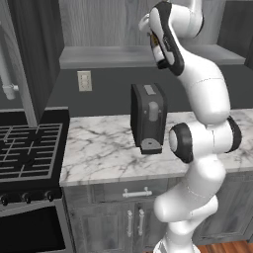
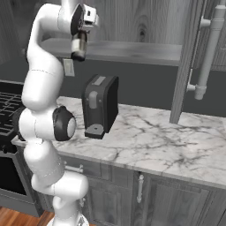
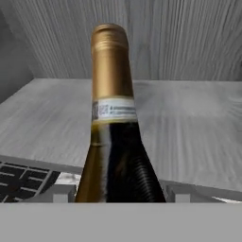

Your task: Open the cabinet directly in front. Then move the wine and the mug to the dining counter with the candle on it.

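In the left base view, the cabinet (image 1: 104,55) is seen open. Its left door is swung out over the stove (image 1: 29,146), with the bar handle cut off at the frame's edge. The front lip of the shelf is exposed along its width. Free marble worktop (image 1: 99,143) is left on both sides of the coffee machine (image 1: 147,118). The arm (image 1: 207,94) is raised from the lower right, folded at the elbow and bent back toward the shelf lip. The hand is largely masked by the forearm, so the jaws cannot be judged here.

In the right base view, the right door (image 2: 184,57) is seen edge-on, standing out over the worktop (image 2: 159,141), its long handle (image 2: 209,48) facing the room. Open air is left between that door and the arm. The gripper (image 2: 79,33) is held high, just in front of the shelf lip and above the coffee machine (image 2: 99,106). A slim dark shape, taken to be the wine (image 2: 78,47), is seen beneath the hand, clear of the shelf. Its label cannot be made out.

In the hand view, the wine (image 3: 116,142) is seen between the two fingertips (image 3: 61,193), which are pressed against its shoulders: the jaws are clamped on the bottle. The gold foil top is directed toward the cabinet's back wall, with bare shelf on either side. The bottle's base is cut off at the bottom. A corner of the stove (image 3: 23,179) is glimpsed under the shelf lip.
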{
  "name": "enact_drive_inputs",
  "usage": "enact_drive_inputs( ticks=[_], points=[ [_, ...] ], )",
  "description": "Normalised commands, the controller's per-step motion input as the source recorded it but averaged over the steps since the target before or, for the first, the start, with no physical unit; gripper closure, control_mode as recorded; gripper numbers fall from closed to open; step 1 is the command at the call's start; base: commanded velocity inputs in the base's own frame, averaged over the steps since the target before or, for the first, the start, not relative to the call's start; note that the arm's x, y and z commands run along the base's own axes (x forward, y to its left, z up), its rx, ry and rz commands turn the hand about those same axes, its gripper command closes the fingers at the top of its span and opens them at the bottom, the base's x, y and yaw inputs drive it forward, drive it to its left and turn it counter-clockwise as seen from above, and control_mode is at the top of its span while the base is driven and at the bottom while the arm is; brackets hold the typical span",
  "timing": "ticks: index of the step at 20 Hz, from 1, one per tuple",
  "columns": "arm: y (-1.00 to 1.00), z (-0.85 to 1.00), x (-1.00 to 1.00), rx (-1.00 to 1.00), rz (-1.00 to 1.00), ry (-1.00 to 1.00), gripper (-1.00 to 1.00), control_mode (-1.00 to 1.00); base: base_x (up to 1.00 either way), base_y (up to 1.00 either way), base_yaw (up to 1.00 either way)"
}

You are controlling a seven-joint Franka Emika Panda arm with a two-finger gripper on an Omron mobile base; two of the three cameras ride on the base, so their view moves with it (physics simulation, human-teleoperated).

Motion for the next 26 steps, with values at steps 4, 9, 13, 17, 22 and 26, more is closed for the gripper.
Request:
enact_drive_inputs(
  ticks=[4, 9, 13, 17, 22, 26],
  points=[
    [-0.09, -0.49, -1.00, 0.00, 0.11, 0.00, 1.00, -1.00, 0.00, 0.00, 0.00],
    [-0.06, -0.57, -1.00, 0.00, 0.15, 0.00, 1.00, -1.00, 0.00, 0.00, 0.00],
    [0.01, -0.47, -1.00, 0.00, 0.27, 0.00, 1.00, -1.00, 0.00, 0.00, 0.00],
    [0.22, -0.23, -1.00, 0.01, 0.31, -0.10, 1.00, -1.00, 0.00, 0.00, 0.00],
    [0.26, 0.00, -1.00, 0.21, 0.23, -0.31, 1.00, -1.00, 0.00, 0.00, 0.00],
    [0.13, 0.00, -1.00, 0.42, 0.09, -0.36, 1.00, -1.00, 0.00, 0.00, 0.00]
  ],
)
